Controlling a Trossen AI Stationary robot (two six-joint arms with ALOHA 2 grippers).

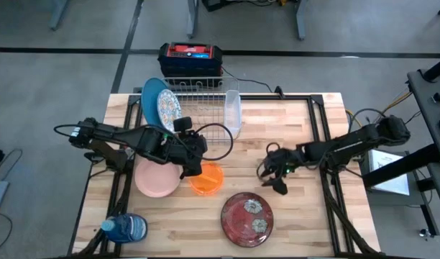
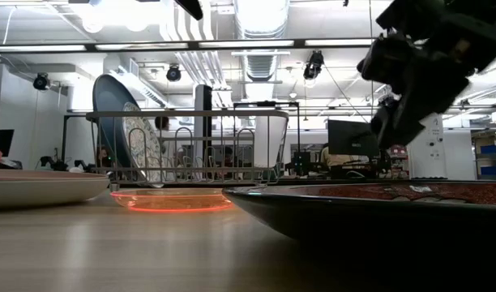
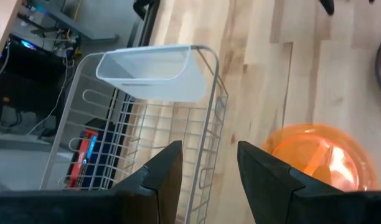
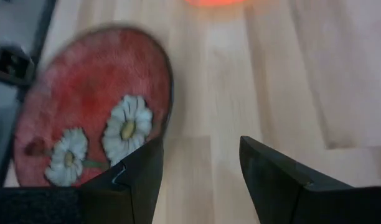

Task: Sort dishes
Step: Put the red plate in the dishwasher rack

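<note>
Left gripper (image 1: 193, 160): we see its fingers apart, empty, above the orange bowl (image 1: 206, 178), beside the wire rack (image 1: 205, 101)
Right gripper (image 1: 275, 173): fingers apart, empty, over bare worktop (image 1: 299, 129)
Red flowered plate (image 1: 246, 218): we find it flat, near the right fingers, not touching
</note>
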